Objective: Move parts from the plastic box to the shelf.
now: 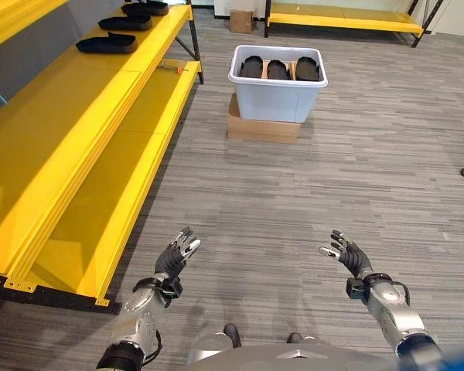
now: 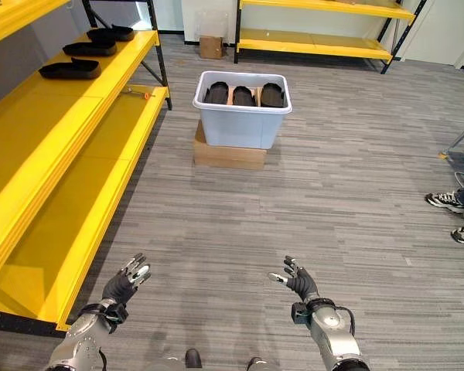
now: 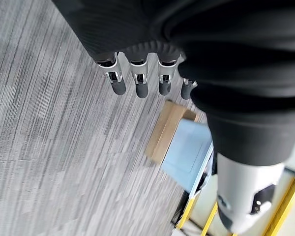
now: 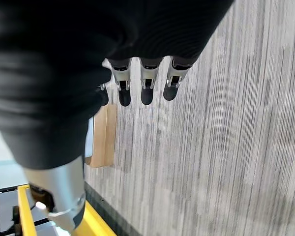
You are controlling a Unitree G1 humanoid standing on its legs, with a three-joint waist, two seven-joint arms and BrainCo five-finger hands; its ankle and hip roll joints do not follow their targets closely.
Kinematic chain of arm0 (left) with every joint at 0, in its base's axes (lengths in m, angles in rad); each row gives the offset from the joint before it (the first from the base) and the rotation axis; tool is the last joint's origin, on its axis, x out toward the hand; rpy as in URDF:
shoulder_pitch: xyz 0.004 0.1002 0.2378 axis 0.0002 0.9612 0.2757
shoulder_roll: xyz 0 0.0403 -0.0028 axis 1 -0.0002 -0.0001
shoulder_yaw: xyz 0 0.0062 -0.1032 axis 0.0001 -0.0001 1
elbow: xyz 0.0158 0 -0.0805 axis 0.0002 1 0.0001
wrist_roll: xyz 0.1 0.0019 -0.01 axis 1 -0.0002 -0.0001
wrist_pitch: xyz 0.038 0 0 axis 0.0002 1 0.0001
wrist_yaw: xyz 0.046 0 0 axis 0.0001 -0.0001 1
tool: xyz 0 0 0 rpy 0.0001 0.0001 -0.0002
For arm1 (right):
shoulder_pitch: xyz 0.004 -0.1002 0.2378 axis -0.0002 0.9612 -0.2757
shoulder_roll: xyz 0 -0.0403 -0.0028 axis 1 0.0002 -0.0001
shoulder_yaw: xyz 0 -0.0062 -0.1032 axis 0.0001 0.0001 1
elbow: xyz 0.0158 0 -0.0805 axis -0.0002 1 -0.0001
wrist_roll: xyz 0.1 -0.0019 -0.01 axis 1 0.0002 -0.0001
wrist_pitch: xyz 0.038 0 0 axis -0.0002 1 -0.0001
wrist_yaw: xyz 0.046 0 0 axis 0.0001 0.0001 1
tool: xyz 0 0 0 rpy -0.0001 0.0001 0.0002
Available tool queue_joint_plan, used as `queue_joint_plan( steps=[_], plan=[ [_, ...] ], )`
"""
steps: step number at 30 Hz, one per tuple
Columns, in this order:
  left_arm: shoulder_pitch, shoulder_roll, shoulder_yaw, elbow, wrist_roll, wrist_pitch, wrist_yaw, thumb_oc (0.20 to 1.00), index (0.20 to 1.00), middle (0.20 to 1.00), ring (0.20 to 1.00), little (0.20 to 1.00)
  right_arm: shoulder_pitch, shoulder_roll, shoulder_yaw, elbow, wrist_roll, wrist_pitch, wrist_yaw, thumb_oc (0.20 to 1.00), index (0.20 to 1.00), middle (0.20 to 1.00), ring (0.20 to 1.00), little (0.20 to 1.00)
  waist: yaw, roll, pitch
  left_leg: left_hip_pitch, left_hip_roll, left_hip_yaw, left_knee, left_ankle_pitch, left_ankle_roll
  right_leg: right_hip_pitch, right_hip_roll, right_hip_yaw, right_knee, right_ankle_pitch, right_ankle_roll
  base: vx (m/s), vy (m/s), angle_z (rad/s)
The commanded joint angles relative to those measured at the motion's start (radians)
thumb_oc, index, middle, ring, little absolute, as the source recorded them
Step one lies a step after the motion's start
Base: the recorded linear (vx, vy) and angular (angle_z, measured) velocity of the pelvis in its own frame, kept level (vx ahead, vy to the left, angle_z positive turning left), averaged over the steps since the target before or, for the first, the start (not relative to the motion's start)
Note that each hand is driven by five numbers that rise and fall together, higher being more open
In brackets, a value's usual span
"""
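The box [image 1: 277, 91] sits at 12 o'clock on a cardboard carton [image 1: 263, 129], three black parts [image 1: 279, 69] inside, open floor [image 1: 294, 201] before it. The shelf [image 1: 77, 147] runs from 9 to 11 o'clock, three parts [image 1: 107, 44] on its upper level. Left hand [image 1: 178, 256] and right hand [image 1: 348, 253] hang spread and empty at 6 o'clock. The right eye view adds a person's shoes [image 2: 452, 212] at 3 o'clock.

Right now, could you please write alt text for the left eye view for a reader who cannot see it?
Both robot hands, left hand and right hand, are open and empty above a grey floor. Ahead, a pale plastic box holding three black parts sits on a cardboard box; three more black parts lie on the yellow shelf at left.
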Motion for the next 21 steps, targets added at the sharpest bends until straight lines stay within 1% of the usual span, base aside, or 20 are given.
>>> queue_joint_plan(
  steps=[1,2,3,4,5,6,7,8,9,10,12,13,14,15,16,17,18,19,20,21],
  plan=[
    [-0.038,0.029,-0.041,0.002,0.043,-0.015,-0.038,1.0,1.0,1.0,1.0,1.0,-0.056,-0.034,-0.016,-0.051,0.024,-0.063,-0.04,1.0,1.0,1.0,1.0,1.0,0.017,-0.001,-0.025,-0.028,0.038,0.034,0.092,-0.049,-0.004,-0.218,-0.118,-0.007,0.423,0.1,0.112,0.0,0.187,0.15],
    [-0.035,0.029,-0.048,0.004,0.051,-0.017,-0.034,1.0,1.0,1.0,1.0,1.0,-0.059,-0.035,-0.015,-0.056,0.021,-0.063,-0.042,1.0,1.0,1.0,1.0,1.0,0.018,0.0,-0.016,-0.023,0.033,0.038,0.089,-0.053,0.001,-0.257,-0.138,-0.019,0.48,0.133,0.121,0.07,0.139,0.05],
    [-0.024,0.026,-0.059,0.004,0.06,-0.021,-0.013,1.0,1.0,1.0,1.0,1.0,-0.062,-0.033,-0.015,-0.064,0.003,-0.067,-0.04,1.0,1.0,1.0,1.0,1.0,0.01,-0.005,0.003,0.0,0.02,0.039,0.077,-0.067,-0.002,-0.306,-0.139,-0.027,0.47,0.191,0.135,0.21,0.05,-0.2],
    [-0.017,0.025,-0.067,0.001,0.055,-0.021,-0.004,1.0,1.0,1.0,1.0,1.0,-0.055,-0.035,-0.02,-0.079,-0.021,-0.075,-0.028,1.0,1.0,1.0,1.0,1.0,-0.008,-0.02,0.014,0.02,0.008,0.033,0.073,-0.09,-0.008,-0.32,-0.125,-0.026,0.342,0.223,0.135,0.4,-0.094,-0.28],
    [-0.008,0.023,-0.074,-0.006,0.064,-0.018,0.012,1.0,1.0,1.0,1.0,1.0,-0.033,-0.032,-0.028,-0.099,-0.059,-0.103,-0.042,1.0,1.0,1.0,1.0,1.0,-0.024,-0.04,0.027,0.039,-0.003,0.011,0.084,-0.124,-0.014,-0.313,-0.121,-0.007,0.177,0.257,0.141,0.48,-0.239,0.1],
    [-0.004,0.023,-0.084,-0.003,0.079,-0.023,0.018,1.0,1.0,1.0,1.0,1.0,-0.029,-0.031,-0.03,-0.105,-0.098,-0.165,-0.099,1.0,1.0,1.0,1.0,1.0,-0.028,-0.059,0.031,0.041,-0.01,-0.003,0.093,-0.142,-0.016,-0.314,-0.138,0.008,0.065,0.296,0.153,0.5,-0.28,0.74],
    [0.007,0.022,-0.094,0.001,0.097,-0.037,0.02,1.0,1.0,1.0,1.0,1.0,-0.026,-0.034,-0.033,-0.112,-0.134,-0.214,-0.153,1.0,1.0,1.0,1.0,1.0,-0.026,-0.061,0.039,0.049,-0.003,-0.008,0.106,-0.16,-0.018,-0.311,-0.147,0.012,0.0,0.32,0.163,0.49,-0.266,1.04],
    [0.023,0.024,-0.107,0.004,0.137,-0.069,0.031,1.0,1.0,1.0,1.0,1.0,-0.018,-0.032,-0.039,-0.127,-0.168,-0.247,-0.205,1.0,1.0,1.0,1.0,1.0,-0.03,-0.062,0.045,0.057,0.003,-0.009,0.113,-0.172,-0.02,-0.333,-0.165,0.028,-0.034,0.34,0.171,0.52,-0.219,0.82],
    [0.04,0.029,-0.115,0.007,0.176,-0.104,0.035,1.0,1.0,1.0,1.0,1.0,-0.004,-0.037,-0.042,-0.143,-0.18,-0.251,-0.248,1.0,1.0,1.0,1.0,1.0,-0.035,-0.054,0.048,0.06,0.016,-0.009,0.122,-0.175,-0.023,-0.312,-0.149,0.035,-0.062,0.31,0.171,0.69,-0.21,0.58],
    [0.049,0.026,-0.129,0.012,0.176,-0.108,0.024,1.0,1.0,1.0,1.0,1.0,0.002,-0.04,-0.05,-0.141,-0.16,-0.245,-0.286,1.0,1.0,1.0,1.0,1.0,-0.037,-0.05,0.044,0.061,0.022,-0.022,0.147,-0.191,-0.025,-0.292,-0.133,0.053,-0.078,0.297,0.178,0.72,-0.196,0.35],
    [0.054,0.029,-0.135,-0.009,0.161,-0.103,0.036,1.0,1.0,1.0,1.0,1.0,-0.003,-0.051,-0.051,-0.121,-0.138,-0.233,-0.299,1.0,1.0,1.0,1.0,1.0,-0.026,-0.048,0.033,0.048,0.039,0.012,0.21,-0.21,-0.034,-0.249,-0.135,-0.007,-0.049,0.255,0.161,0.62,-0.169,0.43],
    [0.053,0.03,-0.134,-0.017,0.152,-0.096,0.04,1.0,1.0,1.0,1.0,1.0,-0.006,-0.054,-0.048,-0.113,-0.144,-0.232,-0.299,1.0,1.0,1.0,1.0,1.0,-0.025,-0.048,0.029,0.043,0.044,0.018,0.236,-0.22,-0.035,-0.244,-0.134,-0.015,-0.036,0.238,0.154,0.41,-0.099,0.37],
    [0.052,0.03,-0.131,-0.023,0.143,-0.086,0.045,1.0,1.0,1.0,1.0,1.0,-0.01,-0.059,-0.044,-0.105,-0.154,-0.229,-0.299,1.0,1.0,1.0,1.0,1.0,-0.023,-0.047,0.023,0.039,0.047,0.024,0.265,-0.233,-0.037,-0.238,-0.132,-0.022,-0.022,0.223,0.143,0.36,-0.11,0.15],
    [0.054,0.028,-0.124,-0.027,0.139,-0.078,0.049,1.0,1.0,1.0,1.0,1.0,-0.017,-0.069,-0.037,-0.094,-0.161,-0.221,-0.303,1.0,1.0,1.0,1.0,1.0,-0.021,-0.053,0.016,0.028,0.048,0.04,0.302,-0.235,-0.039,-0.236,-0.133,-0.033,-0.009,0.213,0.114,0.46,-0.151,-0.17],
    [0.056,0.022,-0.116,-0.023,0.138,-0.077,0.05,1.0,1.0,1.0,1.0,1.0,-0.026,-0.084,-0.027,-0.073,-0.158,-0.214,-0.303,1.0,1.0,1.0,1.0,1.0,-0.021,-0.051,0.002,0.023,0.066,0.047,0.386,-0.238,-0.056,-0.224,-0.109,-0.03,0.005,0.182,0.08,0.59,-0.22,-0.2],
    [0.055,0.009,-0.106,-0.016,0.134,-0.091,0.052,1.0,1.0,1.0,1.0,1.0,-0.033,-0.101,-0.022,-0.056,-0.159,-0.208,-0.29,1.0,1.0,1.0,1.0,1.0,-0.02,-0.042,-0.015,0.003,0.098,0.044,0.485,-0.194,-0.086,-0.203,-0.07,-0.028,0.005,0.143,0.042,0.65,-0.187,-0.12],
    [0.055,0.003,-0.1,-0.012,0.124,-0.088,0.064,1.0,1.0,1.0,1.0,1.0,-0.035,-0.112,-0.021,-0.046,-0.161,-0.208,-0.276,1.0,1.0,1.0,1.0,1.0,-0.018,-0.022,-0.024,-0.001,0.121,0.029,0.564,-0.178,-0.114,-0.183,-0.038,-0.019,0.011,0.103,0.034,0.43,-0.164,-0.18],
    [0.053,-0.001,-0.097,-0.011,0.12,-0.09,0.073,1.0,1.0,1.0,1.0,1.0,-0.036,-0.116,-0.021,-0.042,-0.161,-0.21,-0.27,1.0,1.0,1.0,1.0,1.0,-0.018,-0.031,-0.027,-0.015,0.116,0.038,0.588,-0.146,-0.113,-0.185,-0.04,-0.026,0.002,0.111,0.016,0.41,-0.171,-0.36],
    [0.049,-0.013,-0.079,0.001,0.108,-0.103,0.094,1.0,1.0,1.0,1.0,1.0,-0.035,-0.135,-0.021,-0.042,-0.179,-0.208,-0.246,1.0,1.0,1.0,1.0,1.0,-0.018,-0.017,-0.041,-0.053,0.143,0.029,0.737,-0.037,-0.169,-0.149,0.004,-0.026,-0.009,0.063,-0.031,0.32,-0.225,-0.53],
    [0.045,-0.018,-0.068,0.003,0.106,-0.104,0.1,1.0,1.0,1.0,1.0,1.0,-0.031,-0.145,-0.021,-0.045,-0.179,-0.206,-0.24,1.0,1.0,1.0,1.0,1.0,-0.017,-0.02,-0.041,-0.108,0.172,0.028,0.878,0.019,-0.197,-0.124,0.02,-0.026,-0.018,0.044,-0.056,0.43,-0.276,-0.45]
  ],
)
